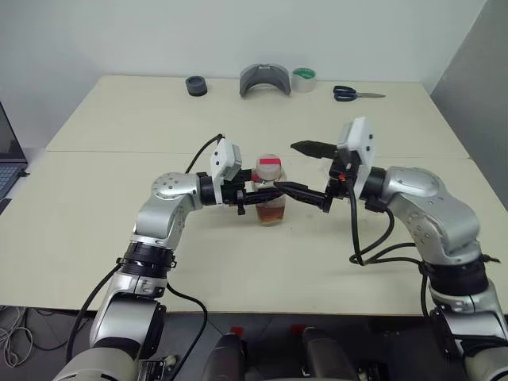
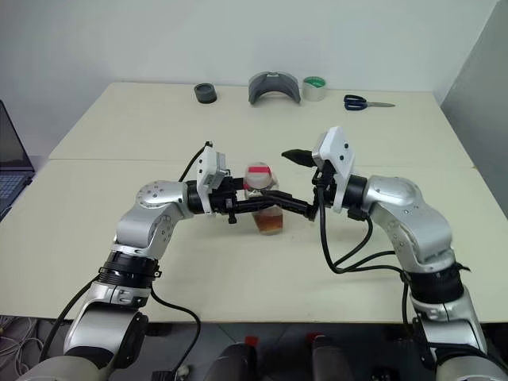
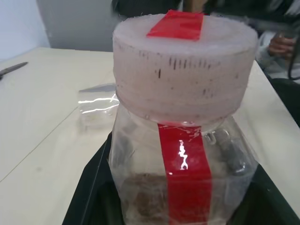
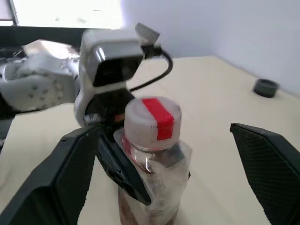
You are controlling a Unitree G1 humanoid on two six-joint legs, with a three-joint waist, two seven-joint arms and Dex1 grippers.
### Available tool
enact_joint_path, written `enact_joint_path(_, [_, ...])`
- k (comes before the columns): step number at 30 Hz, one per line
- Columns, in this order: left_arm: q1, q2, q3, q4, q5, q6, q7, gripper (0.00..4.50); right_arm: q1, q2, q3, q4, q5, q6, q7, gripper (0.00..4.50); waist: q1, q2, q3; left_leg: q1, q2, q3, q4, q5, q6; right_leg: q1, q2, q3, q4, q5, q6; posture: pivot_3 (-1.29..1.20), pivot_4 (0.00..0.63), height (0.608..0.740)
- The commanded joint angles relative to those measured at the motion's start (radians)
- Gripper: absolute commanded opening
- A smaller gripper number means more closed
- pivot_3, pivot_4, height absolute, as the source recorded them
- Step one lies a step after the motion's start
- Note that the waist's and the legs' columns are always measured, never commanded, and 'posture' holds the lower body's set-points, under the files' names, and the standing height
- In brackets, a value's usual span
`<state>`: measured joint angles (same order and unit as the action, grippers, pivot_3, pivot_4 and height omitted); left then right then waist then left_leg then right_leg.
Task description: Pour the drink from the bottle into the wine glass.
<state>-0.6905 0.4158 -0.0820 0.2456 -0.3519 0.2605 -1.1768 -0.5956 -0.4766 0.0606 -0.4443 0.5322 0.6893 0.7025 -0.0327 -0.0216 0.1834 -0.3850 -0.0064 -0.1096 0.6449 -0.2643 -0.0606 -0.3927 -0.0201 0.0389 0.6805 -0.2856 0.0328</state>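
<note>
A small clear bottle [image 1: 270,198] stands on the table in front of me. It has a pale cap [image 1: 270,168] and a red label strip [image 3: 185,164]. The drink [image 1: 271,213], a brown liquid, fills its lower part. My left gripper [image 1: 255,195] reaches in from the left and is shut on the bottle's body. My right gripper [image 1: 287,167] comes from the right and is open wide. One of its fingers is above and behind the cap, the other low at the bottle's near side. In the right wrist view the bottle [image 4: 152,164] sits between them, with room on both sides. The wine glass is beyond the bottle in the left wrist view.
Along the table's far edge lie a black round lid [image 1: 196,86], a grey curved piece [image 1: 265,80], a green tape roll [image 1: 303,79] and blue-handled scissors [image 1: 357,94]. A laptop [image 1: 8,159] sits at the left edge. The clear glinting wine glass is beyond the bottle.
</note>
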Motion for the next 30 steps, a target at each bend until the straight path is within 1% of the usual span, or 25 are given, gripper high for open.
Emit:
enact_joint_path(1, [-0.034,0.0,0.021,0.011,-0.017,-0.016,-0.009,1.82,0.031,0.074,0.02,-0.152,-0.047,0.079,-0.207,4.5,-0.002,0.0,0.0,0.0,0.0,0.0,0.0,0.0,0.0,0.0,0.0,0.0,0.0,0.0,0.0,0.0,0.15,0.74])
enact_joint_path(3, [-0.046,-0.001,0.015,0.034,-0.011,-0.026,-0.02,1.82,0.038,0.137,0.063,-0.178,-0.108,0.097,-0.317,4.5,-0.003,0.0,0.0,0.001,0.0,0.0,0.0,0.0,0.0,-0.001,0.001,0.0,0.001,0.0,0.0,0.0,0.15,0.74])
enact_joint_path(8, [-0.074,-0.003,-0.001,0.083,0.007,-0.057,-0.053,1.82,0.04,0.226,0.147,-0.147,-0.228,0.099,-0.456,4.5,-0.002,0.0,0.0,0.0,0.0,0.001,0.0,0.0,0.0,-0.001,0.002,0.0,0.002,0.0,0.0,0.0,0.15,0.74])
enact_joint_path(15, [-0.096,-0.018,-0.01,0.12,0.021,-0.086,-0.072,1.82,0.024,0.29,0.164,-0.125,-0.244,0.136,-0.482,4.5,-0.002,0.0,0.0,-0.003,0.0,0.001,0.0,0.0,0.0,-0.004,0.001,0.001,0.001,0.0,0.0,0.0,0.15,0.74])
enact_joint_path(20, [-0.097,-0.024,-0.01,0.126,0.025,-0.102,-0.07,1.82,0.011,0.31,0.165,-0.096,-0.26,0.144,-0.49,4.5,-0.003,0.0,0.0,-0.011,0.0,0.001,0.001,0.001,0.0,-0.013,0.001,0.001,0.005,0.0,0.0,0.0,0.15,0.74])
enact_joint_path(23, [-0.095,-0.026,-0.008,0.125,0.028,-0.104,-0.07,1.82,0.004,0.318,0.164,-0.085,-0.267,0.141,-0.491,4.5,-0.004,0.0,0.0,-0.011,0.0,0.001,0.001,0.001,0.0,-0.013,0.001,0.001,0.005,0.0,0.0,0.0,0.15,0.74])
enact_joint_path(26, [-0.09,-0.026,-0.006,0.12,0.031,-0.108,-0.068,1.82,-0.002,0.322,0.165,-0.069,-0.276,0.135,-0.49,3.91,-0.006,0.0,0.0,-0.011,0.0,0.001,0.001,0.001,0.0,-0.013,0.001,0.001,0.005,0.0,0.0,0.0,0.15,0.74])
enact_joint_path(30, [-0.084,-0.024,-0.006,0.111,0.029,-0.111,-0.065,1.82,0.002,0.319,0.168,-0.067,-0.276,0.133,-0.473,2.5,-0.01,0.0,0.0,-0.011,0.0,0.001,0.001,0.001,0.0,-0.013,0.001,0.001,0.005,0.0,0.0,0.0,0.15,0.74])
